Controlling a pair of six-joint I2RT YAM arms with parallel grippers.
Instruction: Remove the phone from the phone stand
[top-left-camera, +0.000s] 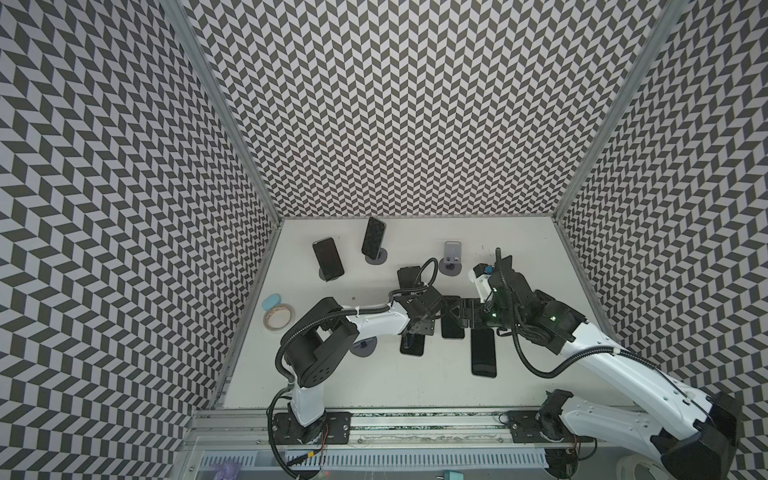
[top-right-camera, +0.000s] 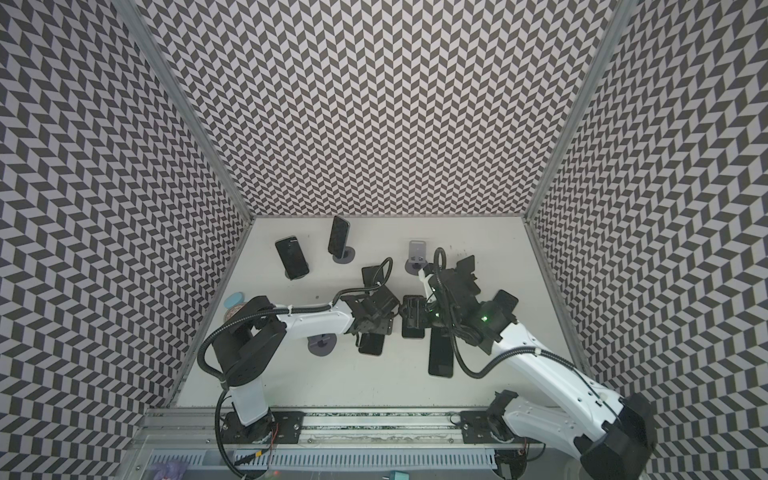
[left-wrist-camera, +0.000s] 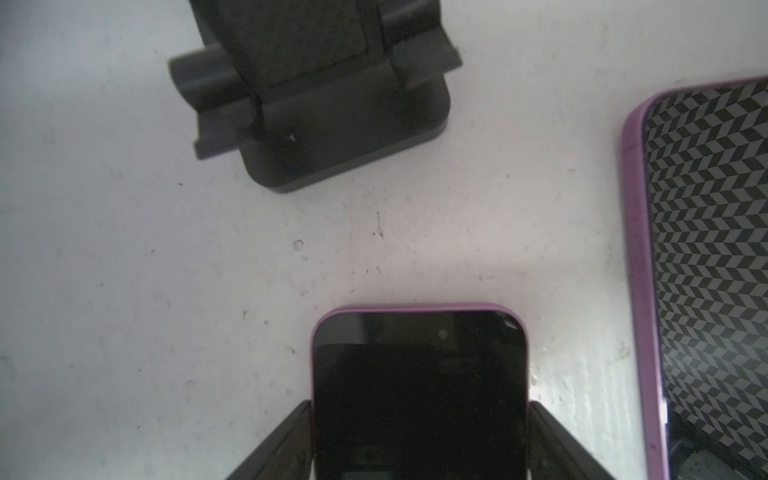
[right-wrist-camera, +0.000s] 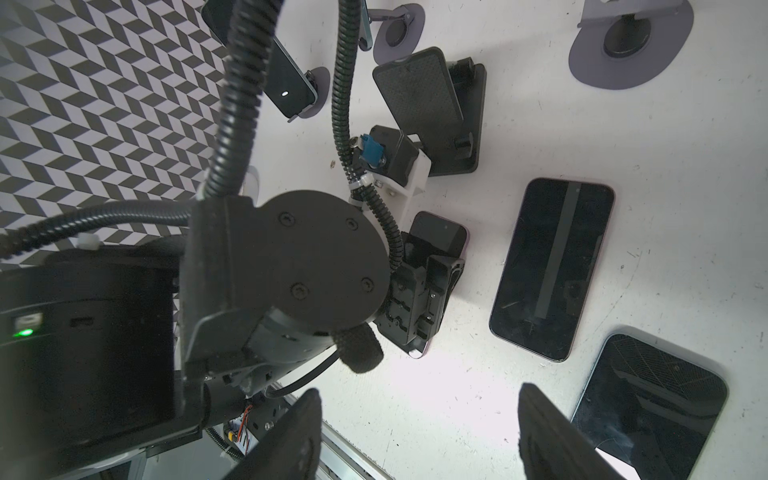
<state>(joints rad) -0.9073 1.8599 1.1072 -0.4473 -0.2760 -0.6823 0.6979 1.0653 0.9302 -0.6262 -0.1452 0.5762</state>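
White table (left-wrist-camera: 124, 249), phone (left-wrist-camera: 419, 374) flat, lengthwise toward stand (left-wrist-camera: 332, 116), tight in left pincer (left-wrist-camera: 420, 407); right pincer (right-wrist-camera: 419, 390) apart.

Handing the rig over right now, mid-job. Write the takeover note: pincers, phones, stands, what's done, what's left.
Left pincer: closed on the purple-cased phone, fingers against its long sides, low at the table. Whether the phone is set down, I cannot tell.
Right pincer: open, empty, hovering.
Black folding stand: empty, just beyond that phone.
Done: middle phone and long phone lie flat on the table.
Left: back-left phone and back upright phone sit on their stands. Probably release and retract first, then take those.
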